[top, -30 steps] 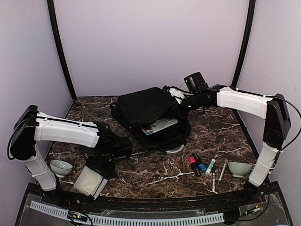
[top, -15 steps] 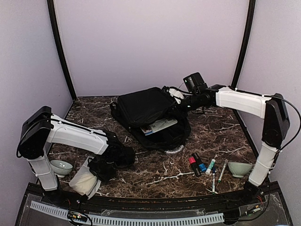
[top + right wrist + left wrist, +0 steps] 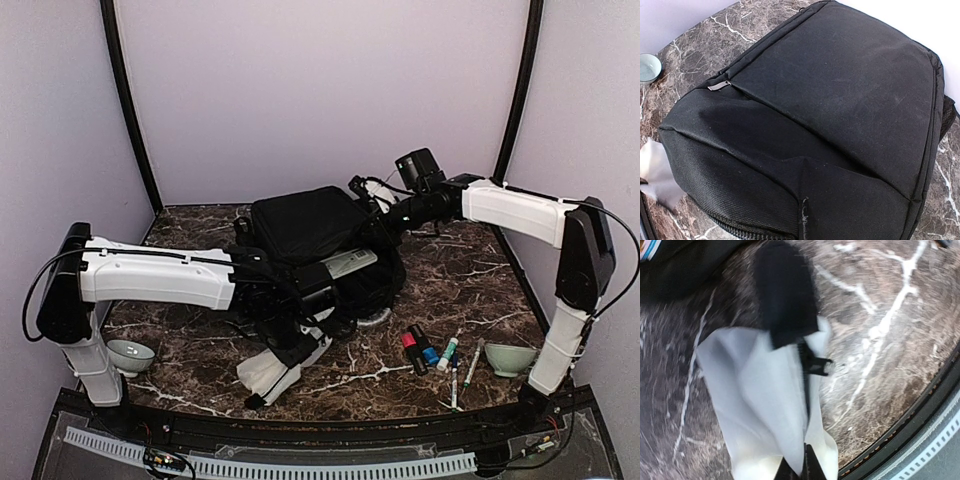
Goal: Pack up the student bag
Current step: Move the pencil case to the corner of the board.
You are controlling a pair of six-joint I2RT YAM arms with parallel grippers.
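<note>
The student bag (image 3: 305, 228) is a large black backpack lying at the back middle of the table, its mouth open toward the front. My right gripper (image 3: 386, 222) is at the bag's right upper edge, shut on a fold of its black fabric (image 3: 805, 215). The bag (image 3: 840, 90) fills the right wrist view. My left gripper (image 3: 310, 335) hangs just in front of the bag's mouth, shut on a white soft pouch (image 3: 275, 368). The pouch (image 3: 765, 405) droops from the fingertips (image 3: 812, 469) over the table, zipper (image 3: 806, 365) up, black tab (image 3: 785, 300) at its far end.
A flat booklet (image 3: 340, 265) lies in the bag's mouth. Several markers and pens (image 3: 435, 352) lie at the front right. A pale bowl (image 3: 510, 358) sits at the front right and another bowl (image 3: 130, 355) at the front left. The table's front rim (image 3: 920, 420) is close to the pouch.
My left gripper has shut on the white pouch at the front left and swung it right, to just before the bag's mouth. The right gripper has held the bag and barely shifted.
</note>
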